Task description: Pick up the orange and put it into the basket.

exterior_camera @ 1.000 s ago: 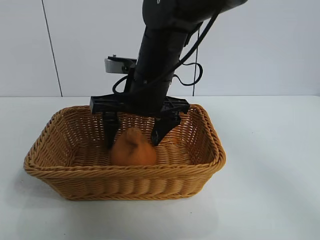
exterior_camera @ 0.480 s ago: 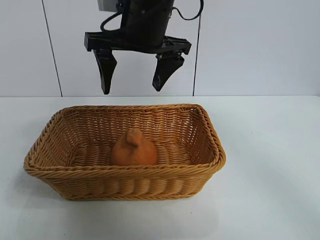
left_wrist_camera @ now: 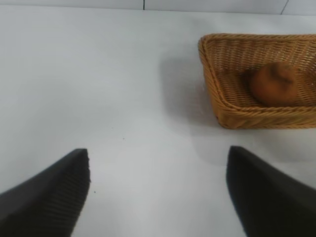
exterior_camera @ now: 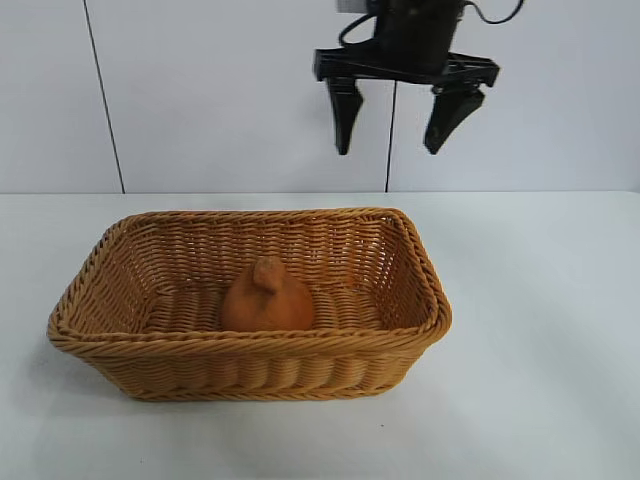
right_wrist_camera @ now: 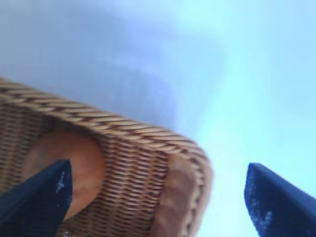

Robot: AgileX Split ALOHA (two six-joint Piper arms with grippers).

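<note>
The orange (exterior_camera: 267, 298) is a dull brownish-orange lump with a knobbly top, lying in the middle of the wicker basket (exterior_camera: 250, 346). My right gripper (exterior_camera: 388, 150) hangs open and empty high above the basket's far right corner. In the right wrist view the orange (right_wrist_camera: 74, 153) shows inside the basket's braided rim (right_wrist_camera: 138, 132), below my open gripper (right_wrist_camera: 158, 165). My left gripper (left_wrist_camera: 157, 150) is open and empty over bare table, well away from the basket (left_wrist_camera: 211, 84) and the orange (left_wrist_camera: 273, 83). The left arm is out of the exterior view.
The basket stands on a white table (exterior_camera: 540, 300) in front of a white panelled wall (exterior_camera: 180, 90). A dark seam (exterior_camera: 104, 95) runs down the wall at the left.
My right gripper let go of the orange in the basket, rose straight up, then moved to the right, staying open. The orange stays in the basket.
</note>
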